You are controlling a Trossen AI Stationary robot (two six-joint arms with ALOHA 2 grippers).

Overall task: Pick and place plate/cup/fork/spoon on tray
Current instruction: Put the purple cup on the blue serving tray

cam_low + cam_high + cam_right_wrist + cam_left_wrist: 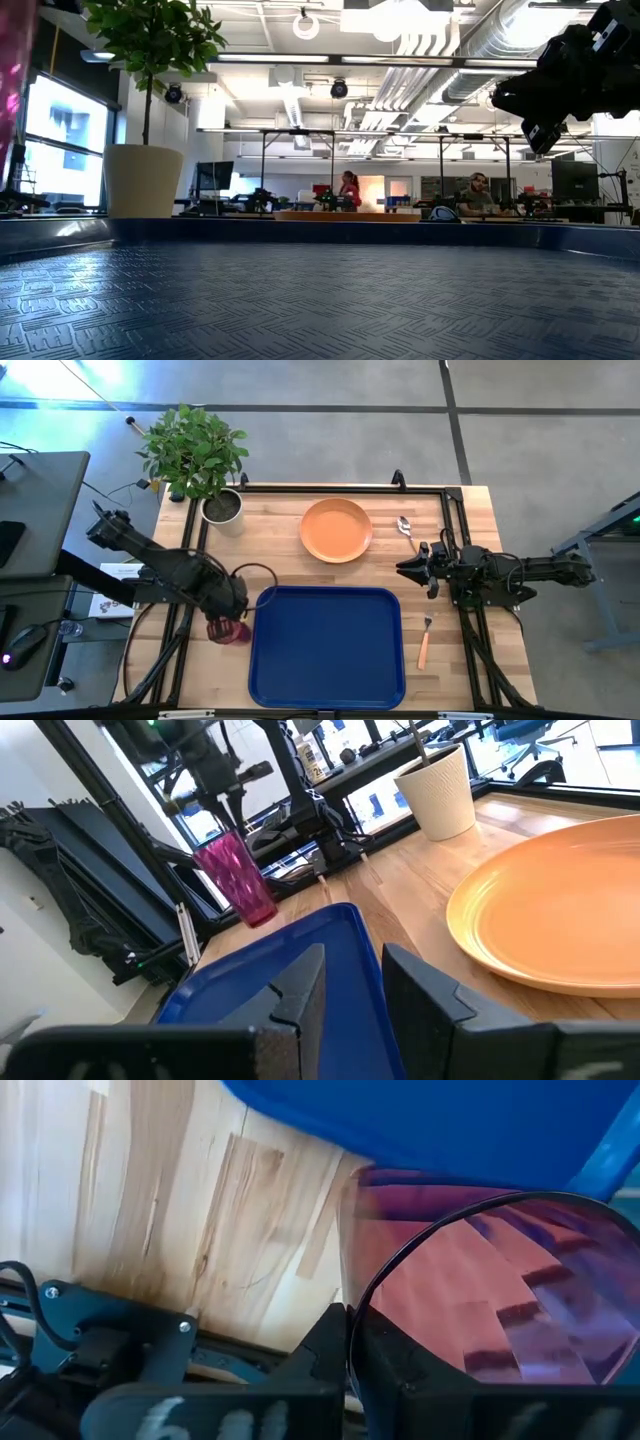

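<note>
The dark-red cup (pixel 229 631) is at the tray's left edge, in my left gripper (pixel 232 618), which is shut on it. The cup also shows in the right wrist view (pixel 241 880). The blue tray (pixel 326 647) lies at the table's near middle. The orange plate (pixel 336 530) lies beyond the tray on the wood. The spoon (pixel 406 530) lies to the right of the plate. The fork (pixel 424 643) lies to the right of the tray. My right gripper (pixel 403 570) is open and empty, between the plate and the fork. My left gripper holds the cup by its rim (pixel 352 1320), on the side away from the tray. One finger (pixel 325 1355) is outside the wall and the other shows through the wall from inside. The fingers come from above. The cup hangs slightly tilted; whether its base (pixel 262 915) touches the table, I cannot tell.
A potted plant in a pale pot (pixel 222 508) stands at the table's far left corner. Black frame rails (pixel 320 488) run along the table's edges. People sit at desks far behind the table in the low view (pixel 478 195).
</note>
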